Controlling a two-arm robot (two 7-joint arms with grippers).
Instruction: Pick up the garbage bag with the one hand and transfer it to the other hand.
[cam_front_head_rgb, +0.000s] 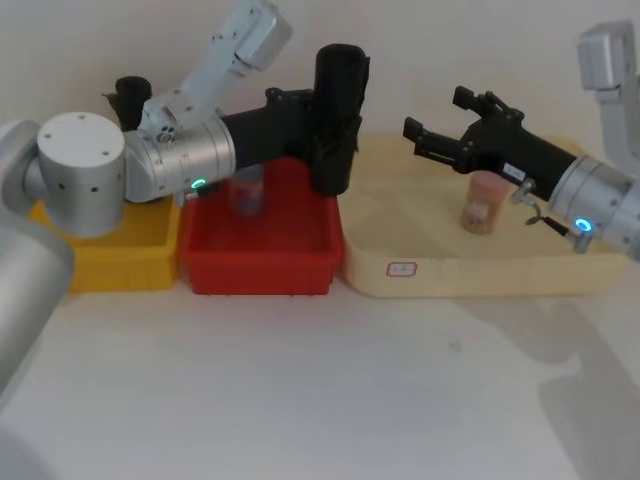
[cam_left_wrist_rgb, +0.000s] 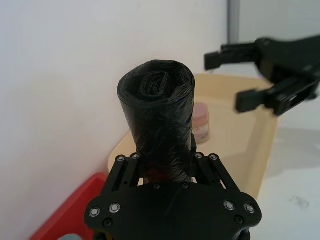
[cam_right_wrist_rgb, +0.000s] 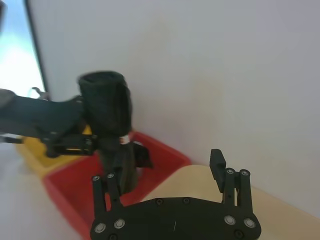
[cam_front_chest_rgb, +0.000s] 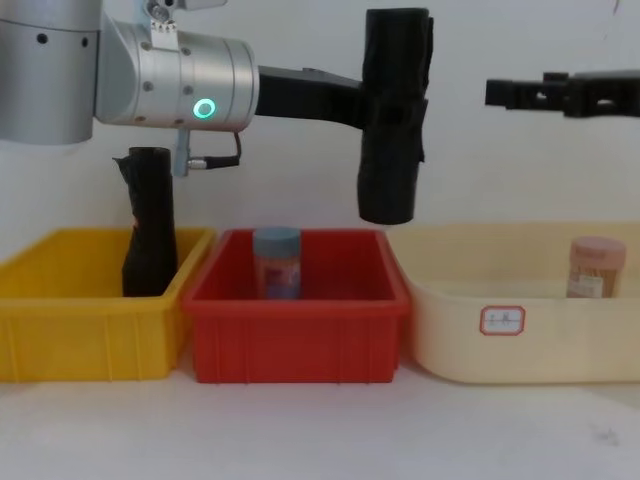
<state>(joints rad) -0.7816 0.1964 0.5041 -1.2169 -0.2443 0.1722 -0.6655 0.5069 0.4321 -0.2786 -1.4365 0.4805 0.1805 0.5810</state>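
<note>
The garbage bag (cam_front_chest_rgb: 393, 120) is a thick black roll held upright in the air, over the right edge of the red bin (cam_front_chest_rgb: 300, 340). My left gripper (cam_front_chest_rgb: 370, 105), plain black on the silver arm with a teal ring, is shut around the roll's middle. The left wrist view shows its fingers (cam_left_wrist_rgb: 125, 167) pressed against both sides of the garbage bag (cam_left_wrist_rgb: 160, 115). My right gripper (cam_front_head_rgb: 435, 115), black with small white labels, hovers open over the cream tray, a short gap to the right of the garbage bag (cam_front_head_rgb: 335, 120). Nothing is between its fingers (cam_right_wrist_rgb: 220, 165).
A yellow bin (cam_front_chest_rgb: 90, 340) on the left holds a slimmer black roll (cam_front_chest_rgb: 148, 225). The red bin contains a blue-lidded jar (cam_front_chest_rgb: 277, 262). A pink jar (cam_front_chest_rgb: 596, 265) stands in the cream tray (cam_front_chest_rgb: 520, 355) on the right. A white wall is close behind.
</note>
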